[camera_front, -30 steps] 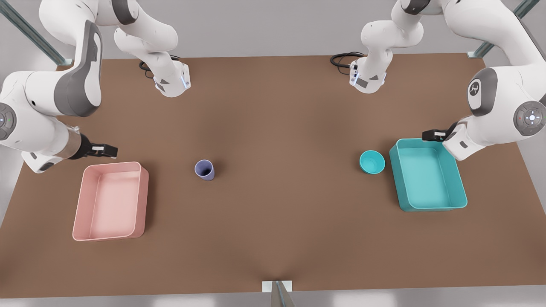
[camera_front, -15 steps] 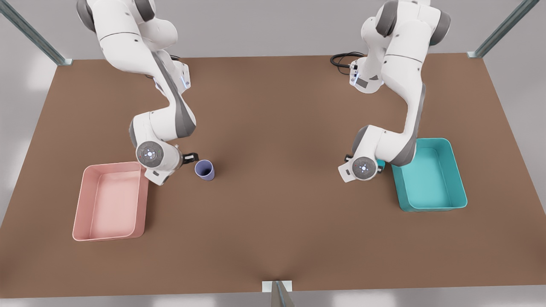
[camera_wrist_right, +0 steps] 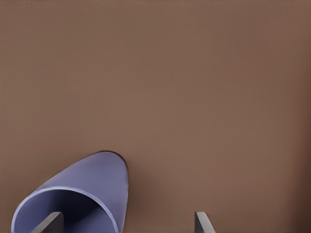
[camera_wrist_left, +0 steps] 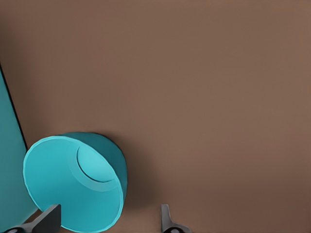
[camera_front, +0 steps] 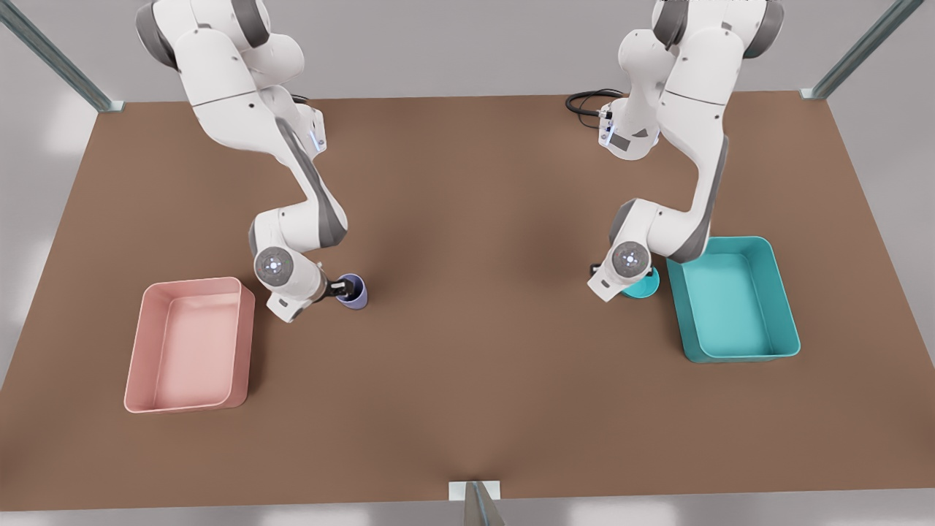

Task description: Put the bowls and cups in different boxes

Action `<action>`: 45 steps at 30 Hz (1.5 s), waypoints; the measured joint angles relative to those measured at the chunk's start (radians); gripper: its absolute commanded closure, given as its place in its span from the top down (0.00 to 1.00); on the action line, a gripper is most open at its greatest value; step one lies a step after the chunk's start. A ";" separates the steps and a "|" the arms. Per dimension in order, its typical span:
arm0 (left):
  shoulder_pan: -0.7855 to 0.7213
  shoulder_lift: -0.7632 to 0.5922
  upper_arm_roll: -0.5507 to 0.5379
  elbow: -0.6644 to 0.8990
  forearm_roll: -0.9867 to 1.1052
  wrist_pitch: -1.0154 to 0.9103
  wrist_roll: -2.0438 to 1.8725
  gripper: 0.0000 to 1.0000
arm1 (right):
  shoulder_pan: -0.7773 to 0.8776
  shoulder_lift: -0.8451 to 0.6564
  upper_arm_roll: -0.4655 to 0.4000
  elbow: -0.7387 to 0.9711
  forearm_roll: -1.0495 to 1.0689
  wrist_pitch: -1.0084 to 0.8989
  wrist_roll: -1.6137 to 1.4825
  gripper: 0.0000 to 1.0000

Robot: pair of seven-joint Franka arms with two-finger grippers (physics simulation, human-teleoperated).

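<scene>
The lavender cup (camera_front: 356,295) stands upright on the brown table, right of the pink box (camera_front: 136,365). My right gripper (camera_front: 338,287) is at the cup's rim, open. In the right wrist view the cup (camera_wrist_right: 97,179) has one finger (camera_wrist_right: 50,222) in its mouth and the other outside; the gripper (camera_wrist_right: 126,222) straddles its wall. The teal bowl (camera_front: 647,286) sits beside the teal box (camera_front: 787,307), partly hidden under my left arm's wrist. In the left wrist view my left gripper (camera_wrist_left: 107,221) is open over the bowl (camera_wrist_left: 73,184), one finger (camera_wrist_left: 47,217) at its opening and one on the outside.
The teal box's wall (camera_wrist_left: 7,160) stands right beside the bowl. A black cable (camera_front: 584,102) lies at the table's far edge near an arm base. Bare brown tabletop (camera_front: 482,307) stretches between cup and bowl.
Both arms swung in from beside the boxes. The right gripper reached the cup's rim and the left gripper came down over the bowl. Cup, bowl and boxes have not moved.
</scene>
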 measured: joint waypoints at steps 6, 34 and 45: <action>-0.006 0.050 0.000 -0.015 -0.002 0.054 -0.094 0.98 | 0.011 0.036 0.001 -0.040 0.001 0.052 0.010 1.00; 0.237 -0.008 0.000 0.448 0.055 -0.234 -0.267 0.21 | -0.385 0.045 -0.099 0.448 -0.085 -0.187 -0.257 0.21; 0.430 0.160 0.001 0.301 0.094 -0.181 -0.146 0.21 | -0.427 0.328 -0.145 0.526 -0.015 -0.195 -0.460 0.21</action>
